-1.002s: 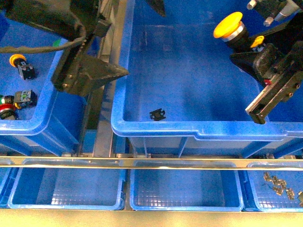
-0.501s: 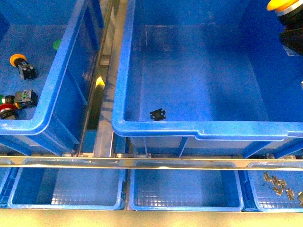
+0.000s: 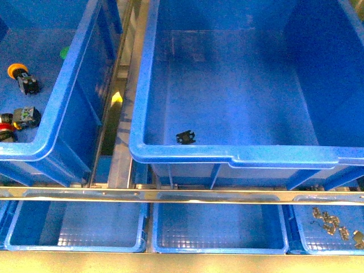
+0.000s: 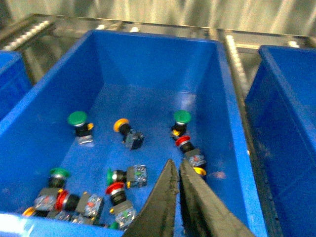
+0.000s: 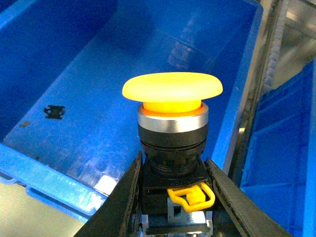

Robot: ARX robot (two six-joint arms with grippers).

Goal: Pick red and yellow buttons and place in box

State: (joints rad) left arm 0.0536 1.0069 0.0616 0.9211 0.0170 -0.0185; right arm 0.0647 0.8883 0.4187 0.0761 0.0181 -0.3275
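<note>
Right gripper [image 5: 173, 207] clamped on yellow button [image 5: 173, 91], cap up, stem upright | it hangs out to the side, not over the box [image 5: 74, 123] | left gripper [image 4: 177, 197] jaws nearly together, empty, above source bin [image 4: 148, 64] buttons

The front view is brightly lit and strongly blue. A soft white shine is seen on the box [image 3: 239, 156] rim, and its right wall is left in darker shade. The left wrist view is a little blurred; the far background is washed out pale. In the right wrist view the yellow button [image 5: 172, 116] is kept sharp, and glare is seen on the floor behind it.
</note>
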